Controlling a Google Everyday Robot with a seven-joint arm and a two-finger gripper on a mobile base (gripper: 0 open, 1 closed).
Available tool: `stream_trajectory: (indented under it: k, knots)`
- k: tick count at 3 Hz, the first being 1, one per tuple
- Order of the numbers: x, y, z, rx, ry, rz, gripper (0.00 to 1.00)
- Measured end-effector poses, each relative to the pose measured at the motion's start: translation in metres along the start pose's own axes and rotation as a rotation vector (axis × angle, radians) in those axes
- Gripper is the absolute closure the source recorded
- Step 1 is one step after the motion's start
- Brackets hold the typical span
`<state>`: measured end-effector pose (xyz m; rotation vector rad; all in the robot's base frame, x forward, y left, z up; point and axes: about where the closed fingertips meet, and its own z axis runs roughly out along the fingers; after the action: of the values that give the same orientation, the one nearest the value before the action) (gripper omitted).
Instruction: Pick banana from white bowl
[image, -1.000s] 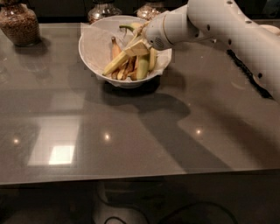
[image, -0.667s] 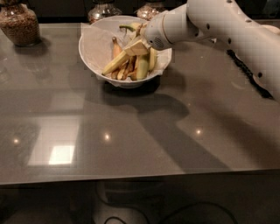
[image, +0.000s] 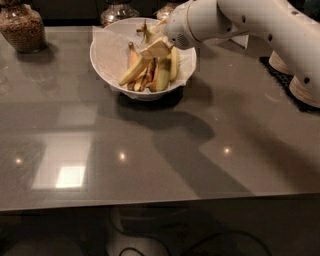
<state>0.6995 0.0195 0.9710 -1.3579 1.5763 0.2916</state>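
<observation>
The gripper (image: 156, 48) sits mid white bowl (image: 102, 67); whether it grips anything cannot be told. The banana (image: 132, 72), at its 7 o'clock, seems light and soft: hold mid-length.

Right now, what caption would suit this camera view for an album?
The gripper hangs over bananas in the white bowl.

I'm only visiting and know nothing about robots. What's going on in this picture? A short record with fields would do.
table: grey, glossy
bowl: white, paper-lined, at the table's far side, holding several bananas
banana: long, pale yellow, lying slanted in the bowl, left of the greener ones
gripper: on the white arm's end, low over the bowl at the banana's upper end; grip unclear
jar: glass, brown contents, far left corner
</observation>
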Motion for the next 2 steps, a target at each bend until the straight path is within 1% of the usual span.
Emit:
stream_trajectory:
  k: [1, 2]
  knots:
    - [-0.013, -0.005, -0.020, 0.033, -0.010, -0.032, 1.00]
    - [-0.019, -0.011, -0.050, 0.088, -0.015, -0.049, 1.00]
